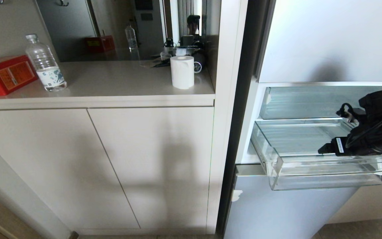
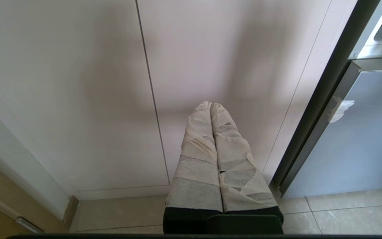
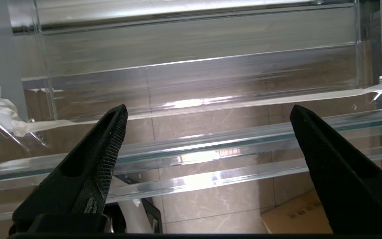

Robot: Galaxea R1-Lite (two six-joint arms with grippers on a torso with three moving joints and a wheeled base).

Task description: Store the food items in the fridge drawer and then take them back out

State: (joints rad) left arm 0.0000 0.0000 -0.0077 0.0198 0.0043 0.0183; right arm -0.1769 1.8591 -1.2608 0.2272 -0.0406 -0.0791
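Note:
The fridge drawer [image 1: 310, 174], a clear shallow bin with a ribbed floor, stands pulled out of the fridge at the right of the head view. My right gripper [image 1: 323, 149] hovers over its front right part, pointing left along it. In the right wrist view the right gripper [image 3: 208, 108] is open wide with nothing between its black fingers [image 3: 111, 139], and the drawer's clear walls [image 3: 211, 142] run across beneath it. The food items are out of view. My left gripper [image 2: 210, 104] is shut, its taped fingers pressed together, parked low facing the cabinet doors.
A counter [image 1: 118, 84] left of the fridge carries a water bottle [image 1: 45, 64], a red box [image 1: 3, 74] and a paper roll [image 1: 182, 71]. Below the drawer is the pale-blue fridge door [image 1: 290, 209]. A cardboard box [image 3: 297, 215] lies on the tiled floor.

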